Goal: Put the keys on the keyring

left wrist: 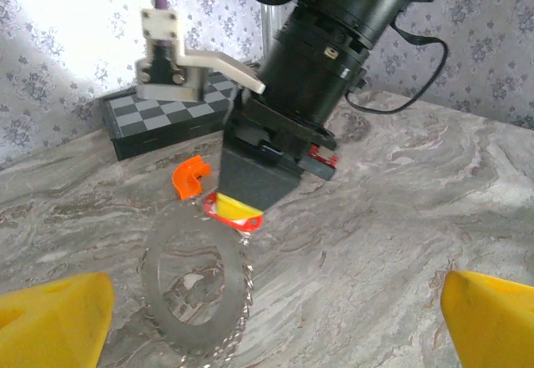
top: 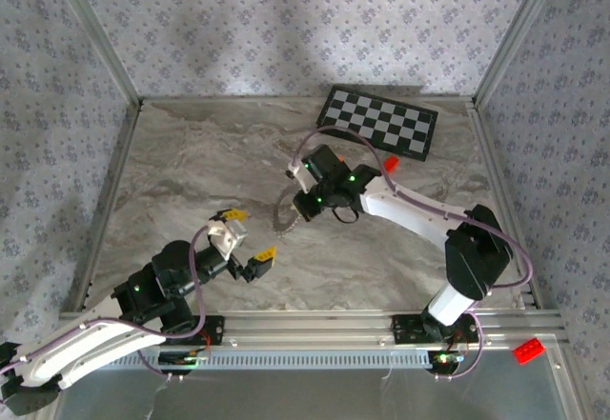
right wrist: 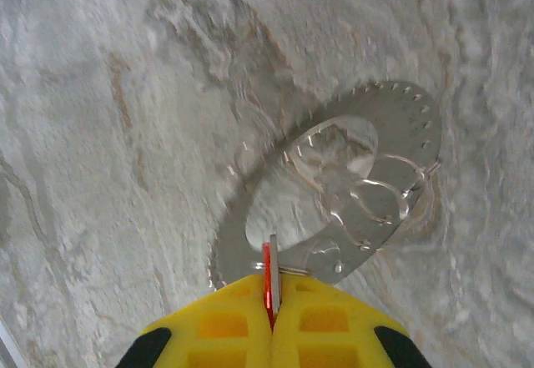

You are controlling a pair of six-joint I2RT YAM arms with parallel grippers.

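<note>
R gripper [top: 294, 209] pinches key [right wrist: 268, 278] at keyring [top: 281, 220]; L gripper [top: 251, 236] gapes wide.
Top: L jaws spread wide, holding nothing, near-left on table [top: 191, 163]; R tip at keyring mid-table, checkered board [top: 378, 121] behind. L wrist: yellow fingertips [left wrist: 54, 318] far apart; R gripper [left wrist: 236, 211] tip at keyring's [left wrist: 193, 236] far rim. R wrist: yellow pads [right wrist: 225, 326] pressed together on red key, edge-on, over keyring's [right wrist: 399, 116] near rim.

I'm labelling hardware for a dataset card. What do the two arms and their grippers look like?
The left arm and right arm have black joint housings with green lights, white links and a thin purple cable alongside. The left gripper and right gripper have blocky yellow finger pads, the right's with a moulded grid.
</note>
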